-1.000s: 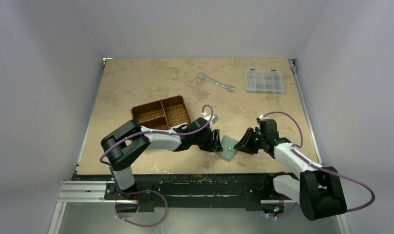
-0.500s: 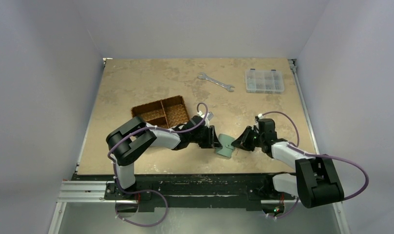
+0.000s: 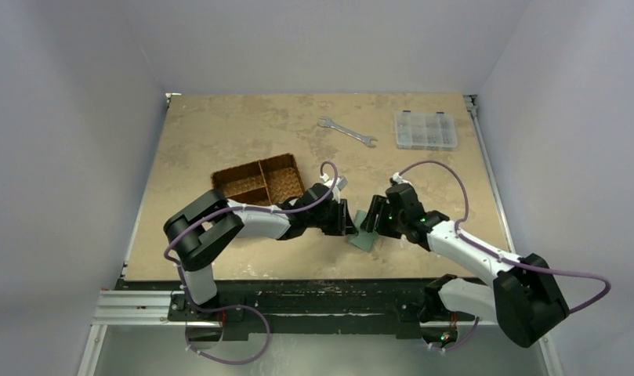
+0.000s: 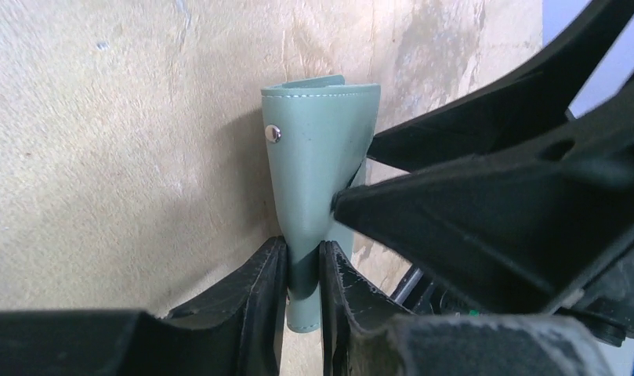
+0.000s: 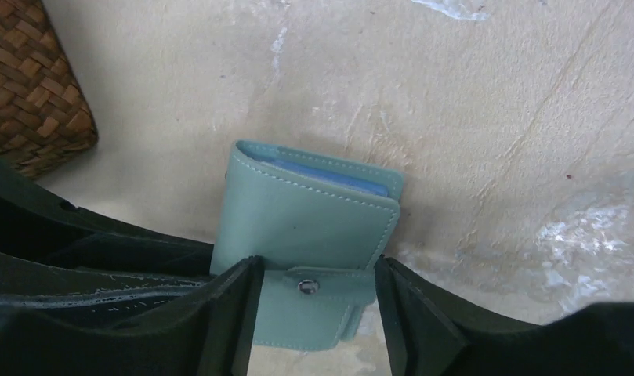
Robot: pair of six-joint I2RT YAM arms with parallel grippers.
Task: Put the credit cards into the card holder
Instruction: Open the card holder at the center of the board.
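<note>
Left gripper [image 4: 302, 254] pinches the small flat grey-green stitched card holder [image 4: 317, 149] by its edge — right gripper [image 5: 313, 270], jaws apart, straddles the snap flap [image 5: 306, 287]: best catch that flap alone.

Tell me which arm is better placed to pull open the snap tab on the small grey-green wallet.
Right, probably: the right end effector stands open astride the snap tab of the small grey-green wallet, while the left end effector is clamped on the wallet's edge, steadying it.
</note>
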